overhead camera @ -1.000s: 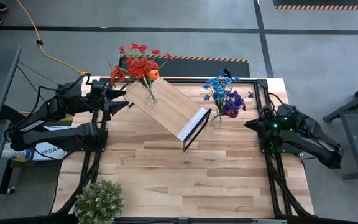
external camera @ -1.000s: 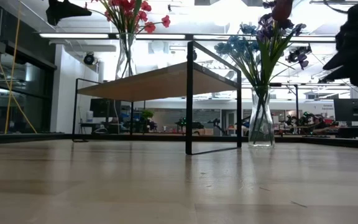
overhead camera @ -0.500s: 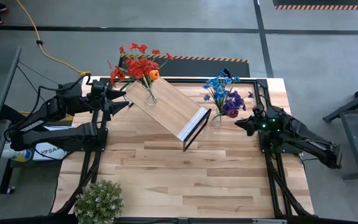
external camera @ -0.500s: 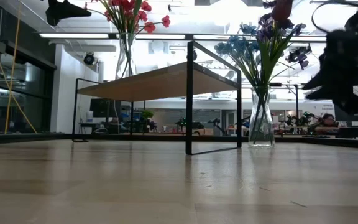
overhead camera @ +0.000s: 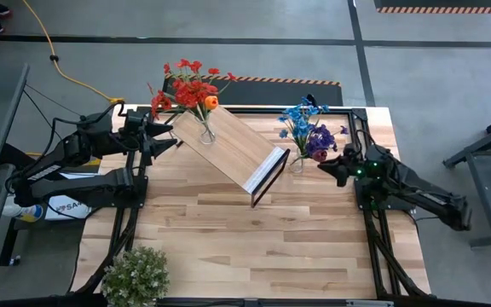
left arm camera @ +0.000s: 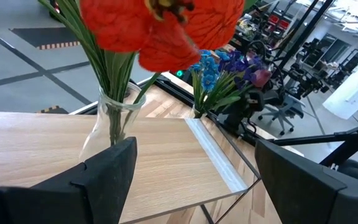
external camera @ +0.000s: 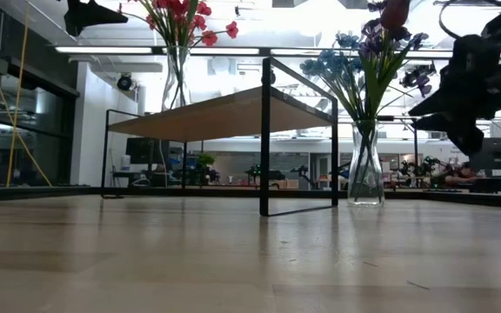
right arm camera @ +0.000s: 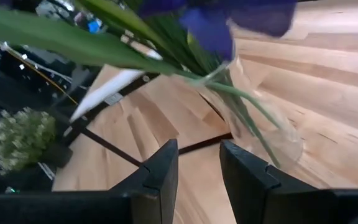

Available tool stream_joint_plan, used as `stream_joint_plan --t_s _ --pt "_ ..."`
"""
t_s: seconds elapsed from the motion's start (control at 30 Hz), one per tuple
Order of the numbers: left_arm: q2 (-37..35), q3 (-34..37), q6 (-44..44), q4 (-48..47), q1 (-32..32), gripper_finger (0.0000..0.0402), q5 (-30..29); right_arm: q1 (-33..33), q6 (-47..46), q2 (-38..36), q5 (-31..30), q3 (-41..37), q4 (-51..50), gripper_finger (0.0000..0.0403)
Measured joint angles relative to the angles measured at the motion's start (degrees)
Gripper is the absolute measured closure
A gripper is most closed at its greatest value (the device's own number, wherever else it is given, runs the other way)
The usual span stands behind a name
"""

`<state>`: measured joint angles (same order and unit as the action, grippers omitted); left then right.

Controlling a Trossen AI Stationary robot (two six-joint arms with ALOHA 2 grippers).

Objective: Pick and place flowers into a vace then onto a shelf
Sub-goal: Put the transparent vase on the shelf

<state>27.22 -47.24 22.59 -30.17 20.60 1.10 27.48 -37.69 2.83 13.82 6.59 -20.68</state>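
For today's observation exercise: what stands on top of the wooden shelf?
A glass vase of red flowers stands on one end of the shelf. The bunch hides the vase's mouth from above.

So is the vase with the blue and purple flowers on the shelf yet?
No. The vase stands upright on the tabletop, beside the shelf.

You're in a robotics lab: grey concrete floor (overhead camera: 254,60) with hazard-striped mats (overhead camera: 254,81), ceiling strip lights (external camera: 103,49), office chairs (left arm camera: 278,118) behind.
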Motion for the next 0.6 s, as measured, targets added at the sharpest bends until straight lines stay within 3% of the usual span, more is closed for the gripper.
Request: stream_joint_plan --t_s 0.2,0.6 --pt "0.0 0.0 0.0 0.0 0.0 0.0043 0.0 -0.3 3.2 4.0 -3.2 0.0 0.8 0.0292" --pt "0.0 0.0 0.0 0.0 0.0 0.0043 0.0 -2.6 6.8 15.0 -3.9 -0.1 10.6 0.0292"
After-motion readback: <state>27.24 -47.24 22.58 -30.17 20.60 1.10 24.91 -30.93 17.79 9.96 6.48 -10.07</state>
